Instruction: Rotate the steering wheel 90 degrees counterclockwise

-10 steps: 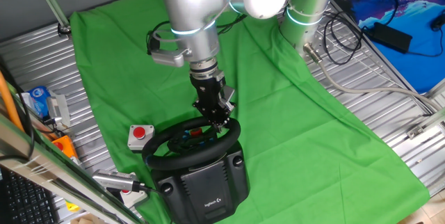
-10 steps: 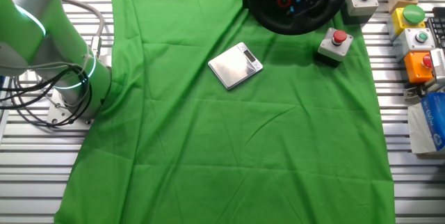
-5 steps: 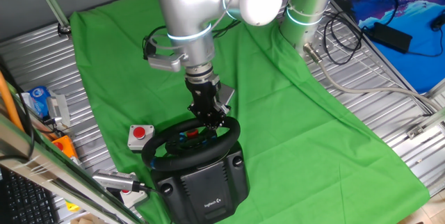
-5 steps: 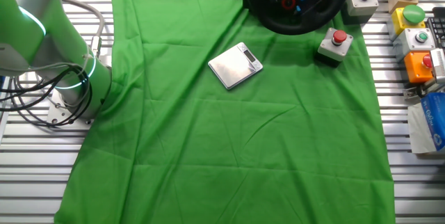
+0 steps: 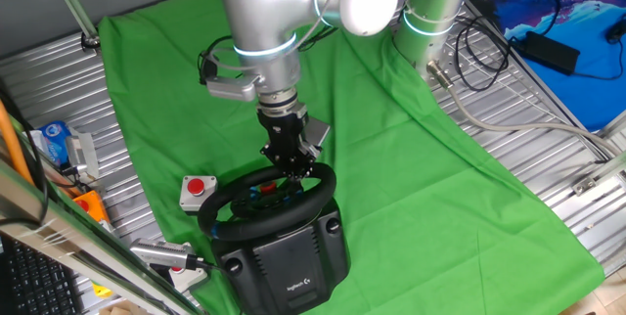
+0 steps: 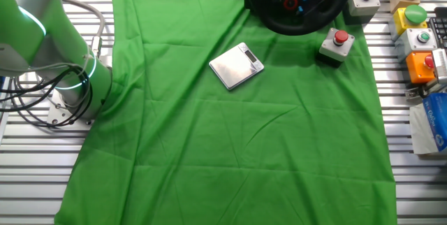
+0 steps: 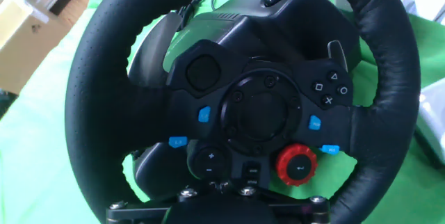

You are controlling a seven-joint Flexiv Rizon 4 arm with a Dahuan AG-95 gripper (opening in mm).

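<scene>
The steering wheel [image 5: 256,207] has a black rim and sits on a dark grey base [image 5: 290,258] with a small white logo, at the near edge of the green cloth. My gripper [image 5: 293,169] comes down onto the far side of the rim and is shut on it. In the hand view the wheel [image 7: 90,113] fills the frame, with blue buttons and a red knob [image 7: 297,164] on the hub. The rim section in the jaws lies at the bottom edge, where the gripper [image 7: 215,211] is mostly hidden. In the other fixed view the wheel [image 6: 297,17] is cut off at the top.
A small white box with a red button [image 5: 197,190] stands left of the wheel. A silver scale [image 6: 236,65] lies on the cloth. Several button boxes [image 6: 419,40] sit at the table's right edge. Another button box [image 6: 337,45] stands near the wheel. The arm's base [image 6: 70,92] stands at the left.
My gripper has moved a little to the left along with the rim, and the hub buttons have shifted round with it. The base has stayed in place.
</scene>
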